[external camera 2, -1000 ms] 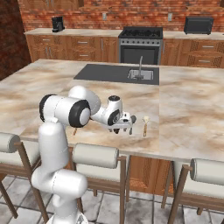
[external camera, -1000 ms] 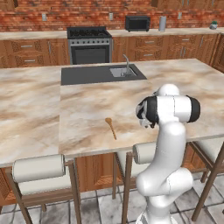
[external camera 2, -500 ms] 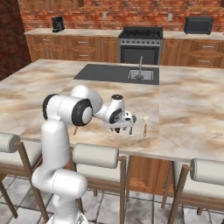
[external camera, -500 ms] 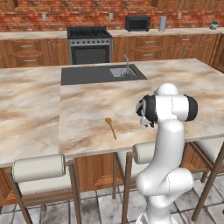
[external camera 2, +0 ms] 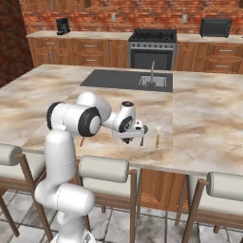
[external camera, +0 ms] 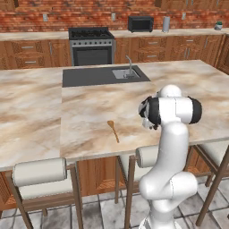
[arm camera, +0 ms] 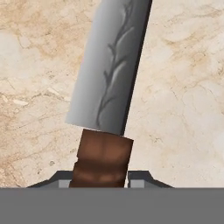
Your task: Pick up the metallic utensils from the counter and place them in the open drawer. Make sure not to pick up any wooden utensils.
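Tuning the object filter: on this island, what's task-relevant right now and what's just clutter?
Belongs to the job:
- knife, grey blade, dark handle between the fingertips
- gripper, low over the counter

Just lying about:
- orange-brown wooden spoon
- pale cream-headed spoon
- sink
- stools

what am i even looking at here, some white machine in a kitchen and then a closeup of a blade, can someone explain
It is a white robot arm on a driving base, in a rendered kitchen. Two pictures come from cameras on that base, behind the arm to its left and right. The third looks along the end effector.

The arm leans over a marble counter. An orange-brown wooden spoon and a pale-headed spoon lie on it. In the close-up, a knife with a grey blade lies on the marble, its brown handle between the two finger tips. Whether they grip it yet is unclear.
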Tool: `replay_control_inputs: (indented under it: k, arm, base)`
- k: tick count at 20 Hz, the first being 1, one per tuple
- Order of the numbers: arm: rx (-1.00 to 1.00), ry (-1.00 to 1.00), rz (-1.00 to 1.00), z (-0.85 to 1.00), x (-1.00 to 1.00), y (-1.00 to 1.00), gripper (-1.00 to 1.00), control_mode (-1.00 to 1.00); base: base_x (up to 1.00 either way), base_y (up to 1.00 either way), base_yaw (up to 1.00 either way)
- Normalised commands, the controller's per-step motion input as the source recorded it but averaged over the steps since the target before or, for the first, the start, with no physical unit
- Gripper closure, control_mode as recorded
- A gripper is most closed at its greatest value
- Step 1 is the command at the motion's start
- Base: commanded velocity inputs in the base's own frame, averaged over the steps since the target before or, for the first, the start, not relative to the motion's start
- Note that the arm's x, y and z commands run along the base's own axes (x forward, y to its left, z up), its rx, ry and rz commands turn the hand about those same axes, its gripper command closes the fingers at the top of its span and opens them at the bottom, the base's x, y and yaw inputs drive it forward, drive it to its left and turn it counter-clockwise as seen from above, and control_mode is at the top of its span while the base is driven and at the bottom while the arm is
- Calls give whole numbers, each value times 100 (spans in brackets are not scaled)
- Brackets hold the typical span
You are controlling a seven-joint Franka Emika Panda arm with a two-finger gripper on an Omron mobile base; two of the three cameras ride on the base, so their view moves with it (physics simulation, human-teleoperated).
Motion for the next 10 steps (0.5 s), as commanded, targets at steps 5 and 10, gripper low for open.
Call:
replay_control_inputs:
  k: [5, 10]
  arm:
    - [0, 9, -6, 74, -67, 28, 100, -100]
    - [0, 12, -14, 100, -87, 28, 100, -100]
  base:
    - [0, 0, 0]
    - [0, 0, 0]
